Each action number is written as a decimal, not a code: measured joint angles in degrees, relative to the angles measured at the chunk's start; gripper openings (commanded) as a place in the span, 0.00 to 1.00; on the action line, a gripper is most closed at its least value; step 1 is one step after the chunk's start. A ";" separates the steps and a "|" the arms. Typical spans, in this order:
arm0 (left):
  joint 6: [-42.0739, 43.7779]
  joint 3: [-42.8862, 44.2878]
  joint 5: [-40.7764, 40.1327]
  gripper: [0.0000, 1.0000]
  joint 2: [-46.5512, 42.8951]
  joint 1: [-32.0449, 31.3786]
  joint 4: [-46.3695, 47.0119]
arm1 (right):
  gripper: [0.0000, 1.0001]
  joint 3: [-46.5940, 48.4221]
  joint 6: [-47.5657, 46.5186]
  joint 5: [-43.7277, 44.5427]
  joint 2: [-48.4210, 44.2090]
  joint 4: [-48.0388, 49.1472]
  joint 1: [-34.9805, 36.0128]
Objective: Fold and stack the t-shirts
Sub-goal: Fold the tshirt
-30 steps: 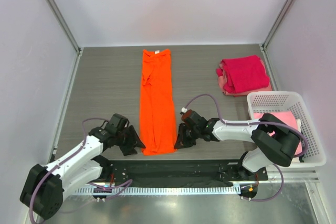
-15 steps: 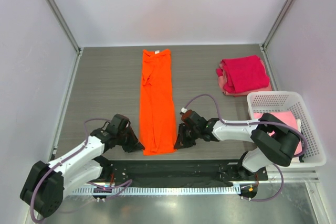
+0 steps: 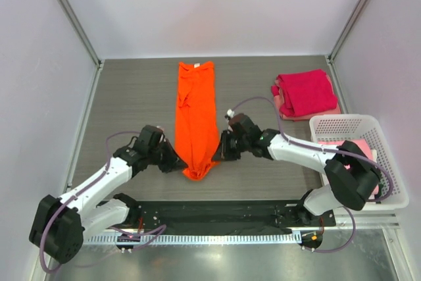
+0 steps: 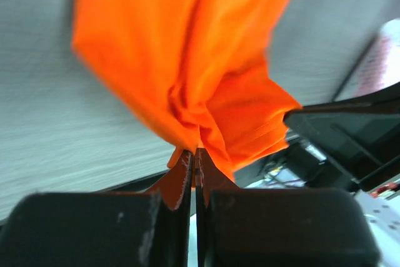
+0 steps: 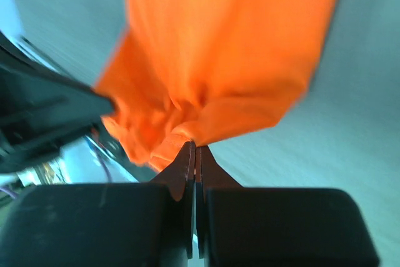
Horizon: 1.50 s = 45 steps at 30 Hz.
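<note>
1. My left gripper (image 3: pixel 177 164) & right gripper (image 3: pixel 218 155) were both clamped tight. Each pinched a near corner of the orange t-shirt (image 3: pixel 195 106), bunching that end up by the table's (image 3: pixel 131 97) near edge.
2. Why: prob to carry that end over to the far end, halving it.
3. Magenta t-shirt (image 3: pixel 306 91) sat folded near the far right corner, pink one (image 3: pixel 355 146) in the basket (image 3: pixel 342 122).
4. No labels/writing readable tbh.

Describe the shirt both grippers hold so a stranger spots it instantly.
Down the middle of the grey table lies the orange t-shirt, a long narrow strip, its near end pinched by the left gripper and right gripper. The magenta shirt to its right is folded short.
</note>
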 measured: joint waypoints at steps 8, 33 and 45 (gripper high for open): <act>2.89 10.49 -0.11 0.00 9.27 11.43 2.97 | 0.01 17.86 -5.60 -1.77 10.36 -2.45 -9.25; 4.87 44.35 -4.59 0.69 51.49 19.56 14.51 | 0.62 54.42 -9.14 -3.04 41.72 -9.27 -22.18; 8.02 33.22 -7.02 0.80 41.27 19.45 14.53 | 0.72 32.20 -10.86 -2.05 30.56 -3.98 -21.94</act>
